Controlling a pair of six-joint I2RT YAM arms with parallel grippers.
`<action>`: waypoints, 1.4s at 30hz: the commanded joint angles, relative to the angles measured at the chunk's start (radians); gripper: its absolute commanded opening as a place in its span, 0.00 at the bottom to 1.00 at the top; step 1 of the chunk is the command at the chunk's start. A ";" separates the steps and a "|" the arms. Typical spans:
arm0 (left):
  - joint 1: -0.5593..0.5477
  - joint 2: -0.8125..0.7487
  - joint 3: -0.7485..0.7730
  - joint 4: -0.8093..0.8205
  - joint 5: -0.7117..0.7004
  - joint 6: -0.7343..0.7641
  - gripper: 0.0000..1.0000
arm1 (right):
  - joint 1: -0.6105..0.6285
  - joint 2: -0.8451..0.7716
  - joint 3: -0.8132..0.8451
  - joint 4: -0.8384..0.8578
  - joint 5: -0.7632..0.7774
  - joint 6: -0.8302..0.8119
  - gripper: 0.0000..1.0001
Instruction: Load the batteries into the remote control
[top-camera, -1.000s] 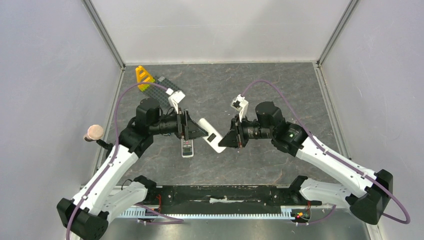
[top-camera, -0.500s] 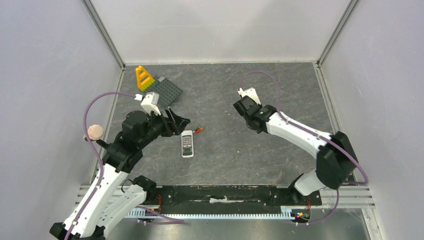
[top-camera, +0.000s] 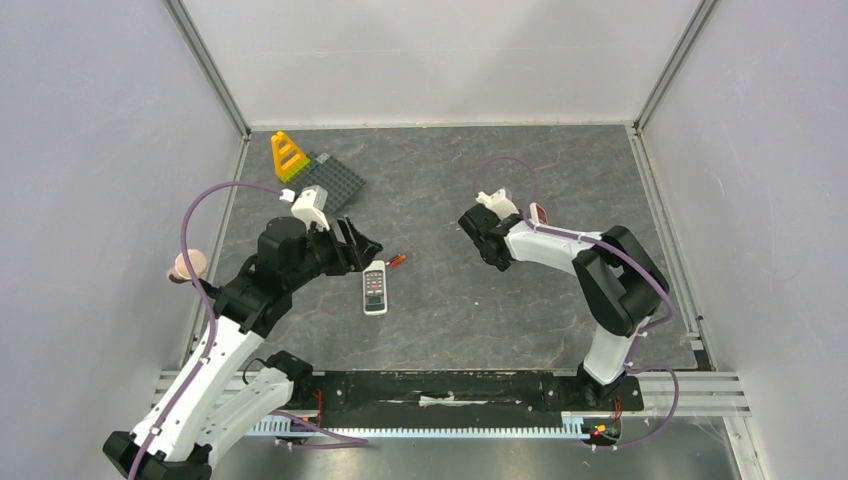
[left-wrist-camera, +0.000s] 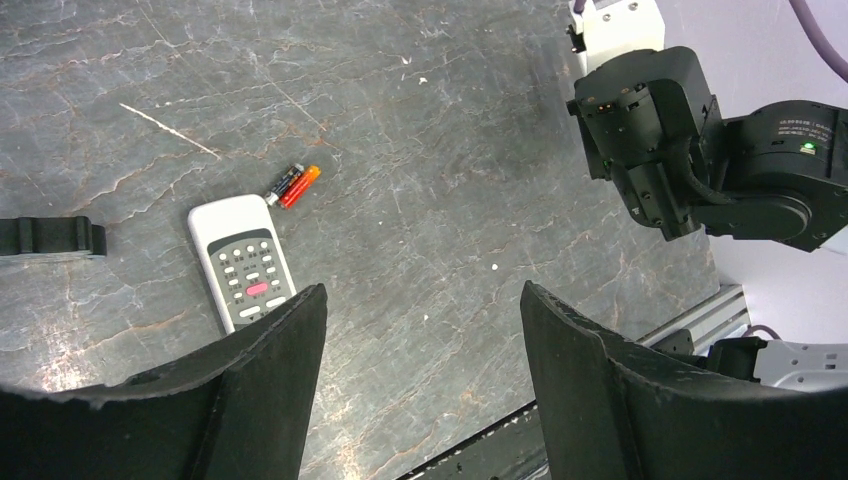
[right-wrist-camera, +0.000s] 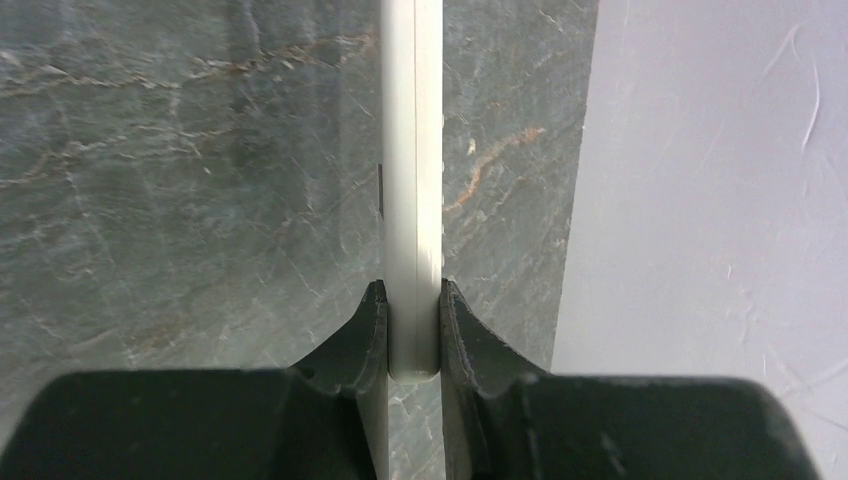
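Two batteries (left-wrist-camera: 293, 186) are visible, a red-orange one and a darker one, lying side by side and touching on the counter (left-wrist-camera: 430, 150). They sit just off the top end of the remote (left-wrist-camera: 243, 262), which lies keypad up. Both are forward of the left pincer (left-wrist-camera: 422, 300) and off to one side, outside the gap between its fingers. No further cells can be found in any view.

The left pincer stands wide apart and carries nothing. The right pincer (right-wrist-camera: 412, 300) is clamped on the end of a thin white slab (right-wrist-camera: 412, 150) seen edge-on. Whether that is a cover or a second handset cannot be told. This pincer is well apart from the batteries.

Hazards, as judged:
- The cells are round and touching, so a descending finger may nudge one and set it rolling, or the pincer may close on both at once.
- The remote shows its keypad, so its battery bay is presumably underneath and out of reach until it is turned.
- The slab, held by one end only, may pivot or slip.

Markings: no brand or label is legible, and the key legends on the remote are too small to read.
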 joint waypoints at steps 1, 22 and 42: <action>0.000 0.006 -0.003 0.006 -0.003 -0.008 0.77 | 0.001 0.024 0.005 0.079 0.007 -0.013 0.00; -0.001 0.046 -0.003 -0.051 -0.041 0.008 0.78 | 0.000 0.043 -0.062 0.169 -0.377 0.034 0.50; -0.064 0.368 -0.126 -0.034 -0.302 -0.128 0.78 | 0.002 -0.433 -0.233 0.275 -0.929 0.279 0.81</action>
